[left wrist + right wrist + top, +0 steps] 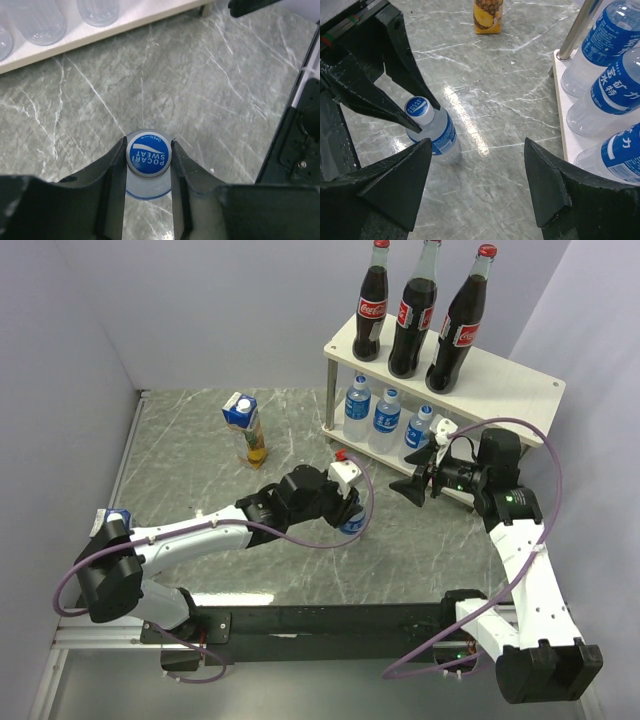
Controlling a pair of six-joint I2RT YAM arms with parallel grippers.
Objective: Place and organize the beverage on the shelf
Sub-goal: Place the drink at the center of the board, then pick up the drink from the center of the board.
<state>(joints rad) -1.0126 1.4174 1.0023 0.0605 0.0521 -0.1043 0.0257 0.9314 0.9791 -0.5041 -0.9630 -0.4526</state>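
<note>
Marble table (pixel 190 450): left hand (pixel 147 145) pinches half-hidden water bottle (pixel 440 135) by cap; right hand (pixel 477 147) spread.

Shelf (pixel 520 375) stands at the far right of the table (pixel 190 450). Top tier: three cola bottles (pixel 412 315) in a row. Lower tier: three water bottles (pixel 387 420) side by side. Juice carton (pixel 246 430) stands left of the shelf. Lone water bottle (pixel 434 131) stands before the shelf (between the left gripper (pixel 147 144) fingers).

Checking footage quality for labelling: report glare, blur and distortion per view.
Top external: even light, soft shadows; the cola bottles lean outward, likely lens perspective. Left wrist: the cap is sharp, its print readable. Right wrist: a bright glare streak on the table beside the bottle.
</note>
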